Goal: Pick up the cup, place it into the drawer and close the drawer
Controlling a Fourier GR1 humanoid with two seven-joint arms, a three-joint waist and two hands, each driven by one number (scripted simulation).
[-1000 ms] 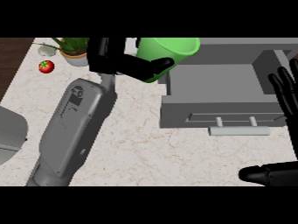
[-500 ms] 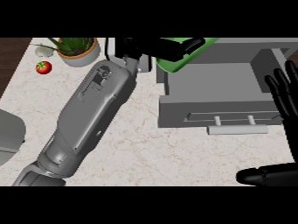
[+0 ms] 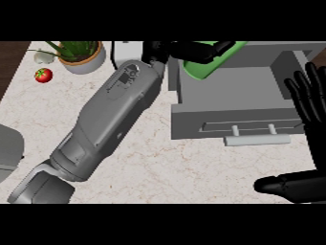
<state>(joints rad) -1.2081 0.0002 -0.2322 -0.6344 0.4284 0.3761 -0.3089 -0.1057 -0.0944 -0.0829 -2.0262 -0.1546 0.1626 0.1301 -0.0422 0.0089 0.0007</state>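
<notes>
Open drawer [image 3: 250, 103] sits right-centre on the desk [image 3: 158, 162]. Cup [image 3: 209, 64] in the left hand [image 3: 186, 50] sits over the drawer's rear left corner. Potted plant [image 3: 79, 55] and tomato [image 3: 43, 75] are far left. Right hand [image 3: 320, 119] is right of the drawer.

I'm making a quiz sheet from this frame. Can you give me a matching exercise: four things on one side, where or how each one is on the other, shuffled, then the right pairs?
Things:
1. cup
2. tomato
3. right hand
4. potted plant

Places or states:
A. open, fingers up, at the view's right edge
B. red, on the counter near its left end
C. green, held by the left hand over the open drawer's back left corner
D. at the counter's back, right of the tomato

Pairs: 1-C, 2-B, 3-A, 4-D
</notes>
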